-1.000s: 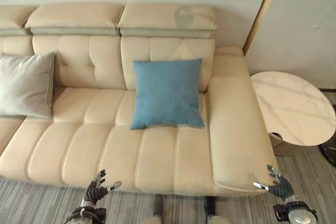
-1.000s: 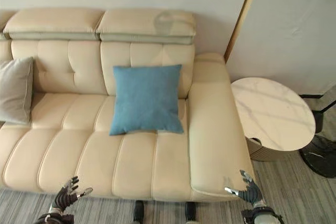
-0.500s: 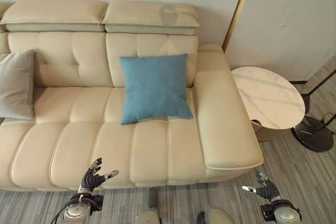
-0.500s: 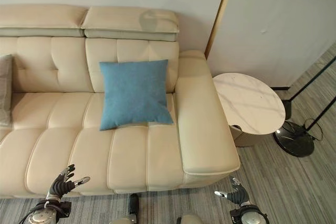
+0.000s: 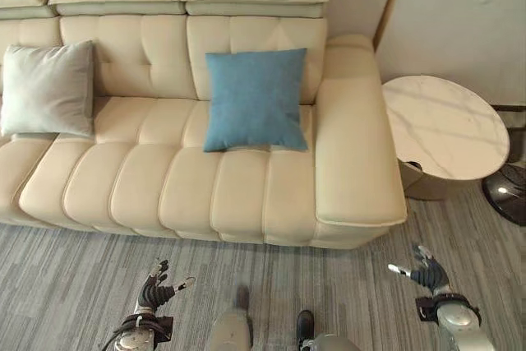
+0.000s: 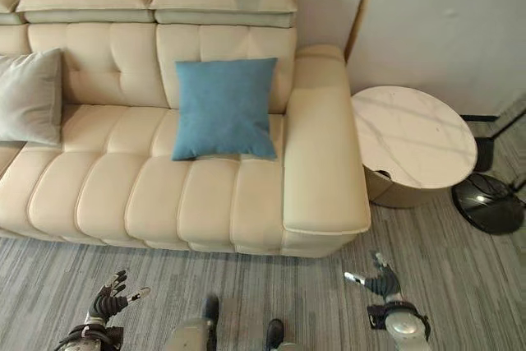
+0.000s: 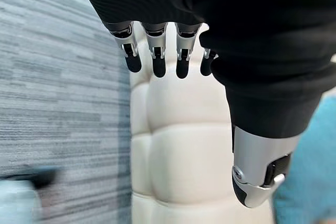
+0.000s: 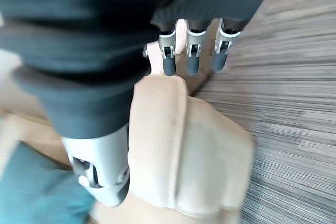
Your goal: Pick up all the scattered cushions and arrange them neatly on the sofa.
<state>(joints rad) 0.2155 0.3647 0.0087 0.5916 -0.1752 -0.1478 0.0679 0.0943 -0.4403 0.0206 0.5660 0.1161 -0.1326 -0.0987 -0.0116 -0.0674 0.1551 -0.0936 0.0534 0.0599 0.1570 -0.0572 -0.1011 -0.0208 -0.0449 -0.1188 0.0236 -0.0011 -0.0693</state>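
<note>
Cream sofa (image 5: 205, 178) bearing blue cushion (image 5: 254, 99) and grey cushion (image 5: 48, 90); left hand (image 5: 154, 293) and right hand (image 5: 428, 271) empty, fingers apart.

- The left hand (image 7: 220, 51) hangs empty, its fingers (image 7: 158, 56) loosely extended in a row and its thumb (image 7: 257, 174) set apart from them.
- Past the fingers lies the cream sofa (image 7: 178, 150), its seat ribbed.
- Grey striped carpet (image 7: 58, 77) runs alongside the sofa.
- A blue cushion (image 7: 310, 171) shows at the edge, beyond the thumb.
</note>
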